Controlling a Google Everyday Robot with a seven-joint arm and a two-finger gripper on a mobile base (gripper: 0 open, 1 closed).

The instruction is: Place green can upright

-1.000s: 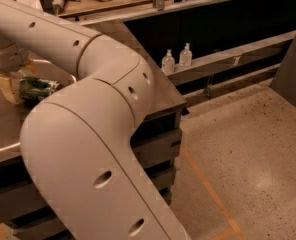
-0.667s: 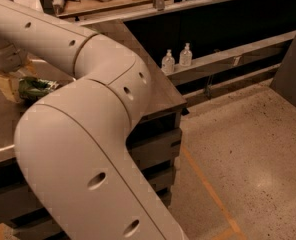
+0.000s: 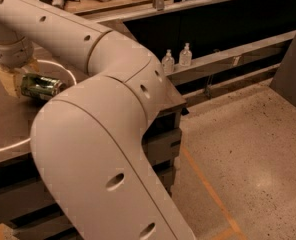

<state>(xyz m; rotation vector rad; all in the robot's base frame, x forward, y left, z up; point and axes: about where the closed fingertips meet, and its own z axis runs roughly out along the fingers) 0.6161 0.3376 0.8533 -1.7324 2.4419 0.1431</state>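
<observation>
The robot's pale arm [image 3: 98, 149] fills the foreground above a speckled floor [image 3: 253, 144] with an orange line [image 3: 208, 189]. At middle left, the green can [image 3: 40, 86] lies on its side on a brown table [image 3: 8, 119], touching the gripper [image 3: 10, 79]. The gripper grasps it, and the can's markings are unreadable. Beyond, two clear bottles [image 3: 168, 62] stand on a ledge.

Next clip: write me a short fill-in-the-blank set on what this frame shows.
The green can lies on its ____ on the table.
The gripper is at the can's end nearer the picture's ____ edge.
____ clear bottles stand on the ledge beyond the arm.
Missing words: side; left; two.
</observation>
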